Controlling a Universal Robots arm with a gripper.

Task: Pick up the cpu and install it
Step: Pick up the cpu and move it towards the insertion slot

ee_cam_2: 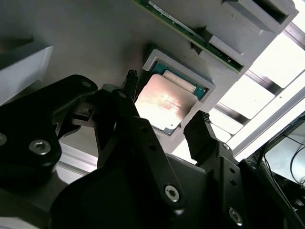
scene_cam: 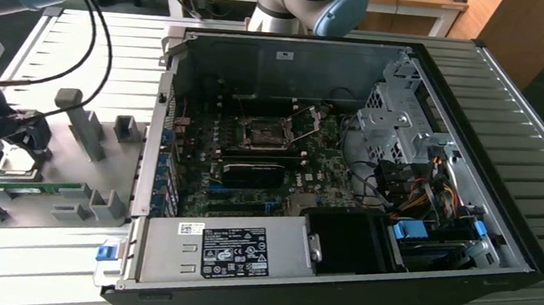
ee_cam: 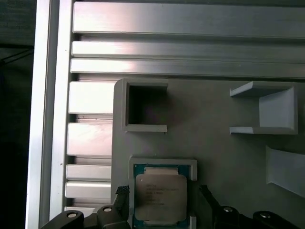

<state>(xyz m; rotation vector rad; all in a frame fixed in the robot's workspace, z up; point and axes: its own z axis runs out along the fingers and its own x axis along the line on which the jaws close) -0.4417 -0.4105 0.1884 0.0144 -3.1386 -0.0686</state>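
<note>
Tool (ee_cam: 164,193) hangs over the cpu (ee_cam: 159,195), jaws apart, nothing gripped.
In the first wrist view the cpu lies flat, shiny top up, in its grey nest (ee_cam: 190,164) on the desk (ee_cam: 190,19). One black finger (ee_cam: 123,192) stands at each side of the nest, clear of the chip. Likely failure modes:
- The nest walls are raised at the corners. If the tool sits slightly off the nest's centre, a finger could land on a wall and stall or shove the nest.
- Uneven closing could tip the thin chip against the nest's rim, so it comes up skewed or slips.
- The green memory stick (ee_cam_2: 181,28) lies just beside the nest and looks easy to catch.
- The socket (scene_cam: 264,133) is well apart from the nest, in the open case (scene_cam: 291,64). A skewed grip would likely carry over and seat the chip badly.
</note>
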